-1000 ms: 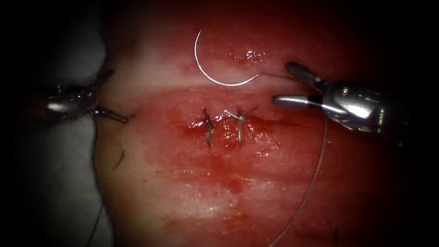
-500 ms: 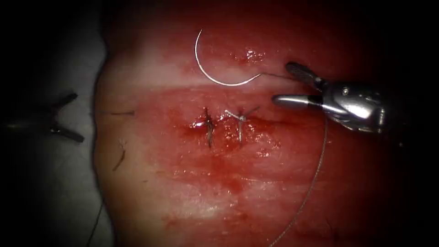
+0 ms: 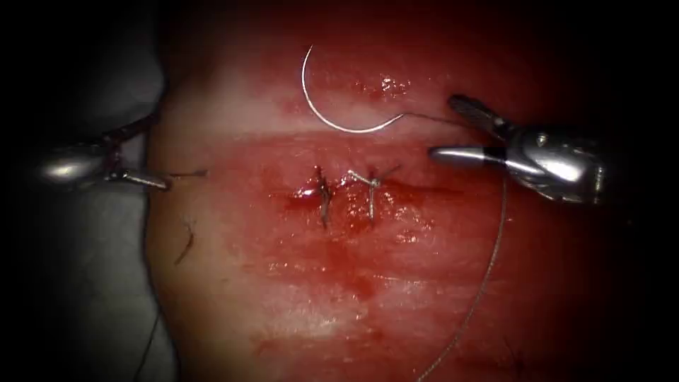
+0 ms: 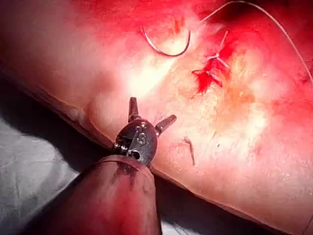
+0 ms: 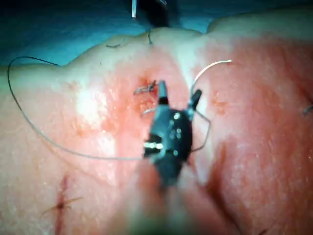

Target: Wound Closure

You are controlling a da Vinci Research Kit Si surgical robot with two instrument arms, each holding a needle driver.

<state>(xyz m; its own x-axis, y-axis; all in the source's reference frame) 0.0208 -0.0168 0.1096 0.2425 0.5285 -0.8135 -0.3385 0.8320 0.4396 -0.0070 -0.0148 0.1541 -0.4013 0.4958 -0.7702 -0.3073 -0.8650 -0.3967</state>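
I find the needle (image 3: 332,106) lying loose on the tissue (image 3: 353,297), far of the cut (image 3: 346,189), not driven in. My right tool (image 3: 453,131) is spread, holding nothing; the thread (image 3: 488,269) trails beneath it. My left tool (image 3: 145,155) is spread and empty at the left edge. Two stitches (image 3: 346,194) are placed; I judge the needle needs regrasping.

Silver needle (image 3: 332,117), red fluid (image 3: 353,283) on pale pink tissue (image 3: 233,106)
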